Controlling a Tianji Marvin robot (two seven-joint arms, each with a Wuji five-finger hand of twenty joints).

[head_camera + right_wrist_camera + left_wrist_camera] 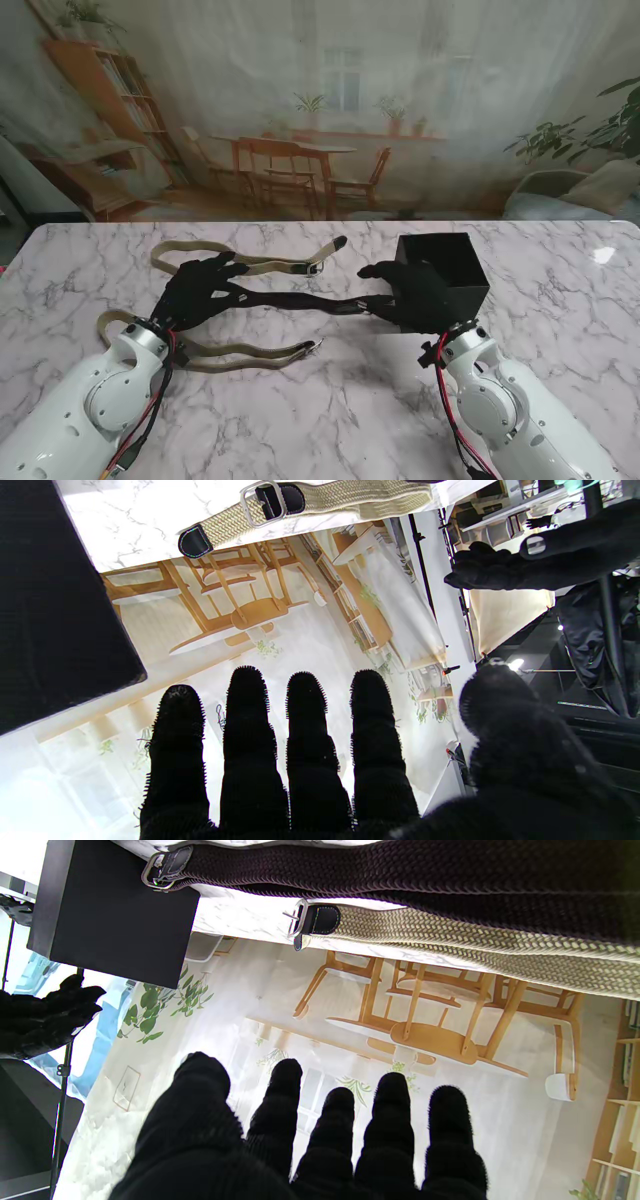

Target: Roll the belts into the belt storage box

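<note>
Three belts lie across the marble table point(330, 420). A tan belt point(250, 264) is farthest from me, a dark brown belt point(300, 299) is in the middle, and an olive belt point(245, 352) is nearest. The black belt storage box point(441, 263) stands upright at the right. My left hand point(200, 288) hovers over the dark belt's left end, fingers spread, holding nothing. My right hand point(408, 296) is beside the box's near left corner, by the dark belt's buckle end, fingers straight and empty. The left wrist view shows the dark belt point(400, 865), the tan belt point(475, 935) and the box point(115, 915).
The table's far edge point(330, 222) runs in front of a printed room backdrop. The right wrist view shows the tan belt's buckle point(265, 497), the box wall point(50, 605) and my left hand point(525, 565). Bare marble lies between my forearms.
</note>
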